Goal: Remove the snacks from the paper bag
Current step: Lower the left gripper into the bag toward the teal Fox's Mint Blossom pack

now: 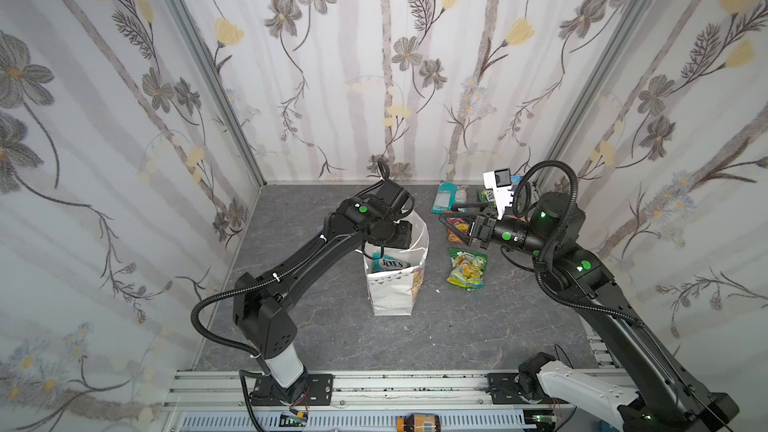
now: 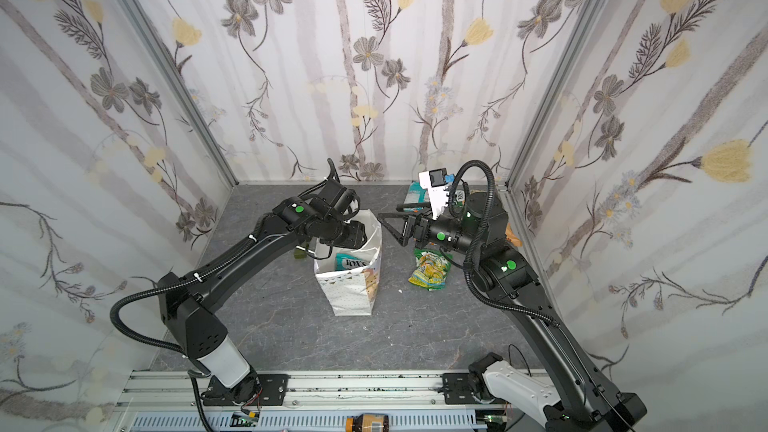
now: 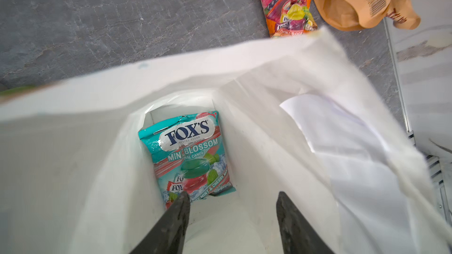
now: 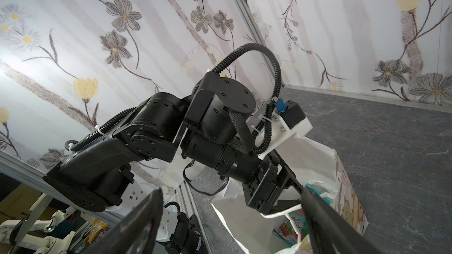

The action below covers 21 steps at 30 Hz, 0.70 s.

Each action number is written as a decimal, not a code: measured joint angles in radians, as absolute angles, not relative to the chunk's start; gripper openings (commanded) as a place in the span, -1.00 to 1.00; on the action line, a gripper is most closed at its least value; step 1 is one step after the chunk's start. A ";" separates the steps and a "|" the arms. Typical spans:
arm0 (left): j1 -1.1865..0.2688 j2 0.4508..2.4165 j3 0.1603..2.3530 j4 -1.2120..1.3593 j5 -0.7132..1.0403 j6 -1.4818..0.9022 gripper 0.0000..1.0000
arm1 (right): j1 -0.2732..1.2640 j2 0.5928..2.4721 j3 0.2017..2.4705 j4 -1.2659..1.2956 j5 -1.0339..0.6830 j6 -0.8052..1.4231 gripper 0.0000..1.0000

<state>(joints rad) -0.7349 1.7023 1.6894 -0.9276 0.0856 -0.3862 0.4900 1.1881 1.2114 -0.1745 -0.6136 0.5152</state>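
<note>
Fingers (image 3: 172,226) parted, well above FOX'S Mint Blossom packet (image 3: 188,152).

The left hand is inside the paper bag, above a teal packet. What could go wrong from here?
1. The teal packet lies at the bag's bottom, so the open left hand may slide over it or pinch paper.
2. The paper bag stands free; the open right hand hangs beside it, not holding it, so a snag on its leaning wall could tip it.
</note>
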 measured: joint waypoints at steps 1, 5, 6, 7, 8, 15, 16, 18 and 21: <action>-0.739 1.708 1.686 -0.931 0.078 -0.376 0.18 | 0.490 1.189 1.211 -0.175 -0.614 0.515 0.77; -0.751 1.726 1.664 -0.937 0.050 -0.358 0.22 | 0.490 1.191 1.210 -0.175 -0.614 0.515 0.77; -0.755 1.727 1.652 -0.933 0.044 -0.345 0.23 | 0.490 1.192 1.210 -0.175 -0.614 0.515 0.77; -0.758 1.727 1.634 -0.925 0.038 -0.340 0.23 | 0.490 1.192 1.209 -0.175 -0.614 0.515 0.77; -0.761 1.726 1.619 -0.919 0.038 -0.337 0.23 | 0.490 1.192 1.209 -0.175 -0.614 0.515 0.77; -0.768 1.724 1.535 -0.878 0.022 -0.297 0.27 | 0.490 1.194 1.200 -0.174 -0.614 0.515 0.77; -0.769 1.724 1.527 -0.870 0.014 -0.288 0.29 | 0.490 1.195 1.198 -0.174 -0.614 0.515 0.77; -0.772 1.723 1.508 -0.855 0.005 -0.287 0.30 | 0.491 1.196 1.194 -0.174 -0.614 0.515 0.77; -0.773 1.724 1.491 -0.844 0.000 -0.276 0.32 | 0.491 1.198 1.192 -0.174 -0.613 0.516 0.77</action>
<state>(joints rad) -0.7734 1.7241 1.4910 -0.8444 -0.0002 -0.2756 0.4908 1.1980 1.1919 -0.1741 -0.6132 0.5156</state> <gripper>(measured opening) 0.655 0.884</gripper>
